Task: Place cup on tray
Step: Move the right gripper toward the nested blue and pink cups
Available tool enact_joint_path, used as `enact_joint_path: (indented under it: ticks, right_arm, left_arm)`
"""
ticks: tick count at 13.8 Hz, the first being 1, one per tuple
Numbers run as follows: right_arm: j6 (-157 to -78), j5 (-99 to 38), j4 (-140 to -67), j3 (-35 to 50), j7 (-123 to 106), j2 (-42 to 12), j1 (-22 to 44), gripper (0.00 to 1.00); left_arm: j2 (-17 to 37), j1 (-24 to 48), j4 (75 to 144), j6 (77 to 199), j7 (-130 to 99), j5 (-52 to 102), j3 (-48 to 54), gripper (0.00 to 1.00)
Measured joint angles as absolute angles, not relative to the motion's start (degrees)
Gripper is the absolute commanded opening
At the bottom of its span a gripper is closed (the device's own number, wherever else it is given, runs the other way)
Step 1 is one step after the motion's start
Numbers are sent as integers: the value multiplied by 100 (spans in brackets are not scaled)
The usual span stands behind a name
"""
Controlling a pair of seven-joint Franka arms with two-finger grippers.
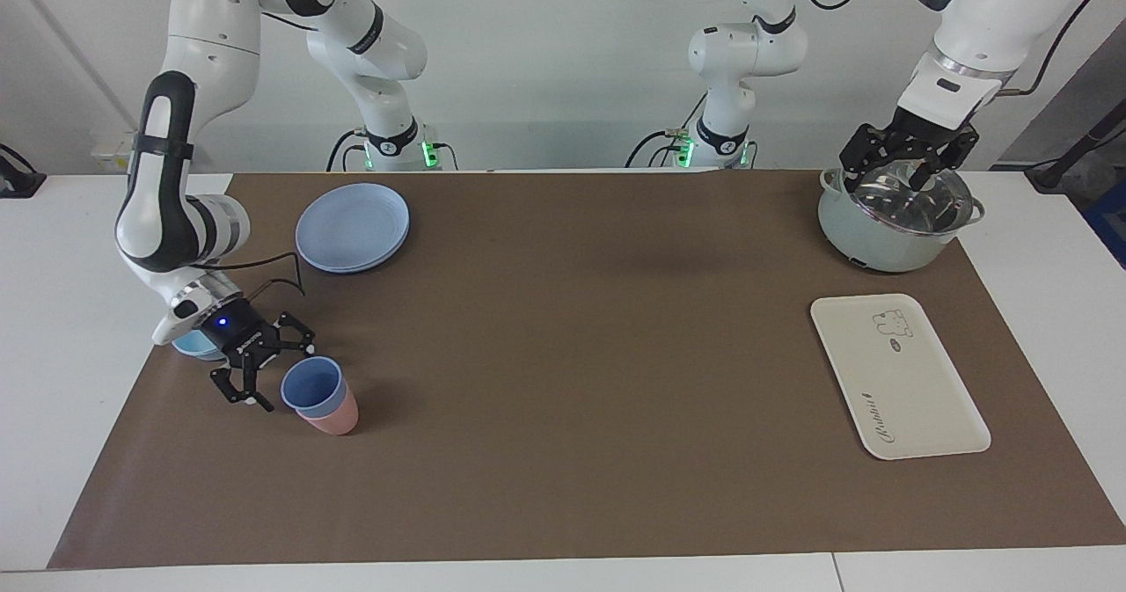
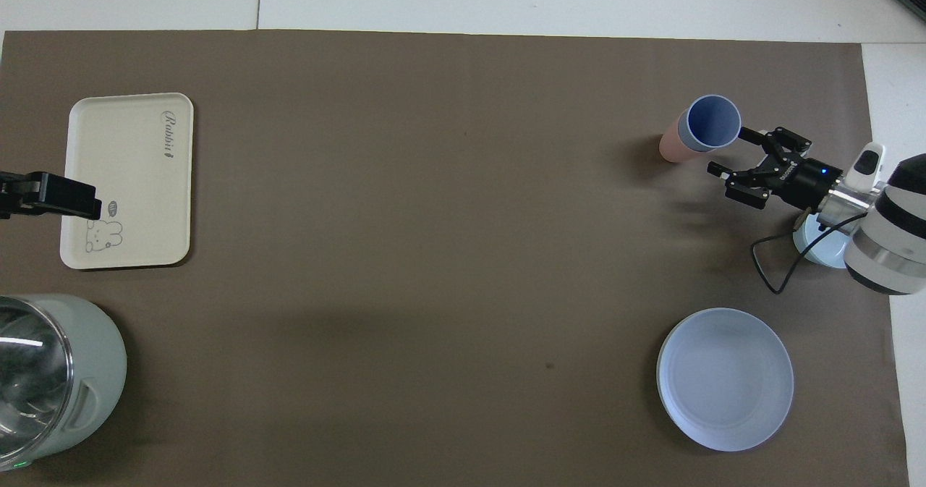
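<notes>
**Me:** Periwinkle plastic, thin-walled, tapered, no handle: I am reading the cup [image 1: 311, 386] as light and fairly stiff, a little springy at the rim, and slick. It is sitting nested in a salmon-pink cup [image 1: 332, 418] of like size, toward the right arm's end of the brown mat [image 1: 563, 451], well apart from the tray [image 1: 897, 381], which is lying toward the left arm's end.

**Colleague:** And your tool?

**Me:** My right gripper [image 1: 280, 376] is hanging low just beside the cup, jaws spread as wide as they go, holding nothing. The overhead view is showing one fingertip [image 2: 745, 134] at the rim and the other on the near side; I cannot tell whether either is touching. My left gripper [image 1: 911, 163] is waiting over the tray, likewise spread and empty.

**Colleague:** Where are you taking hold?

**Me:** I am judging the upper wall, just under the rim, squeezed gently across the width. Too firm and the wall may flex and pop out.

**Colleague:** Risk?

**Me:** Nesting. The pink cup may be clinging and riding up, or the pair may be tipping.
</notes>
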State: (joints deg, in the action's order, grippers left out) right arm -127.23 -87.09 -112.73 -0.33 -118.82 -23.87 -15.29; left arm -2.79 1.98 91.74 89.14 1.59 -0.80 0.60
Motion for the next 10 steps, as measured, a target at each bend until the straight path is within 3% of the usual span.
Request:
enact_joint_path:
  ticks: [4,10]
  right_arm:
    - [-12725,-9776,-11456,-29,-12602,-2464,-1294,100]
    - [-12737,-10240,-11464,-29,-12657,-2475,-1062,100]
  left_arm:
    - [-279,195,9174,8911,159,-80,42,100]
    - [-280,195,9175,8911,159,-80,41,100]
